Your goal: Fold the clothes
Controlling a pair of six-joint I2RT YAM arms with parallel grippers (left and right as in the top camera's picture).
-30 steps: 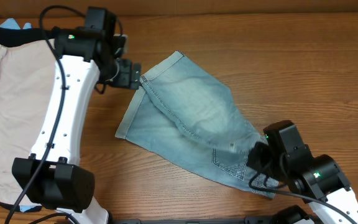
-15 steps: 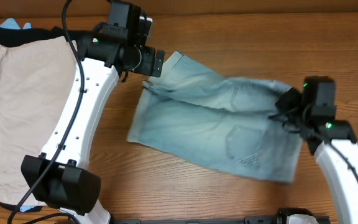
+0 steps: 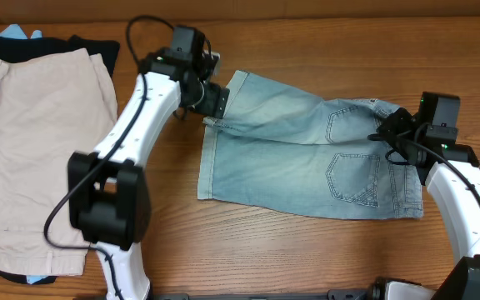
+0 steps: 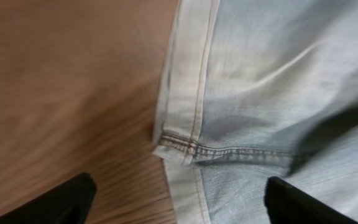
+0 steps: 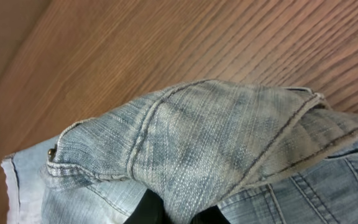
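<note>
The left jaws are standing wide apart and gripping nothing. In the left wrist view the two dark fingers (image 4: 67, 202) are flanking the cuffed hem corner, with flat cloth between them. The right jaws are clamping a bunched fold of the waistband. Denim is draping over the fingertips and hiding most of them, so this pinch is a judgement.

The shorts (image 3: 307, 158) are lying spread on the table (image 3: 323, 33), right of centre in the overhead view, with the back pockets facing up. The waistband is pointing to 3 o'clock and both leg hems to 9 o'clock. A ridge of cloth is running between the two legs.

The left gripper (image 3: 215, 102) is coming down above the 10 o'clock corner, over the upper leg's hem. The right gripper (image 3: 392, 133) is holding the 2 o'clock corner.

The step in hand appears to be flattening before the first fold. Procedure:

1. Close the left jaws on the hem corner before applying any tension.
2. Draw the two corners apart, toward 9 and 3 o'clock, only until the ridge is going flat.
3. Carry both corners toward 6 o'clock at an equal rate, so that the edges are meeting square.

The beige garment (image 3: 32, 150) is lying at 9 o'clock, well apart, over the black garment (image 3: 94, 46). Route neither arm across them.
</note>
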